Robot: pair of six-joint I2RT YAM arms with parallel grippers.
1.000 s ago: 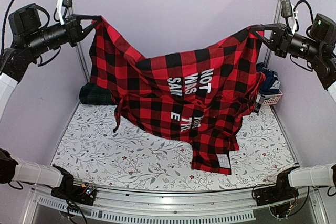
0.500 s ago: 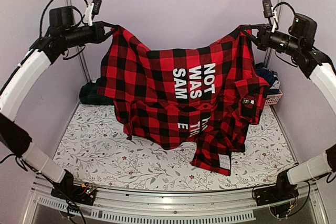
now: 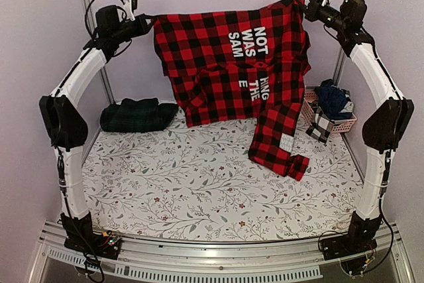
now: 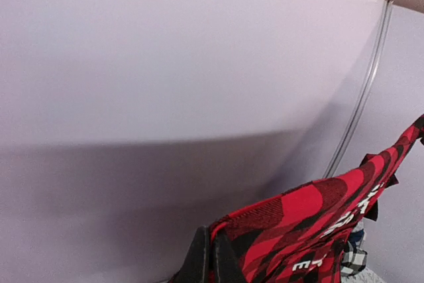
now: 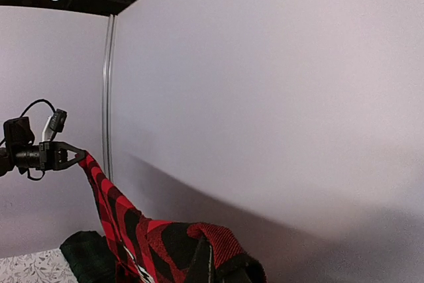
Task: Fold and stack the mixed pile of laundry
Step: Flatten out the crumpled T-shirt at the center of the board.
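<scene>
Up high, flannel shirt (image 3: 228, 64), long axis left-to-right, clenched between left tool (image 3: 150, 22) and right tool (image 3: 303, 4).

Closed fingers (image 4: 198, 260) pinch the red-and-black checked shirt (image 4: 298, 223) by its edge.

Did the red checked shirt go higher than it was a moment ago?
Yes. The red checked shirt went up: it now hangs to the right of the dark green tartan piece it partly hid before, and only one sleeve reaches the table cloth.
</scene>
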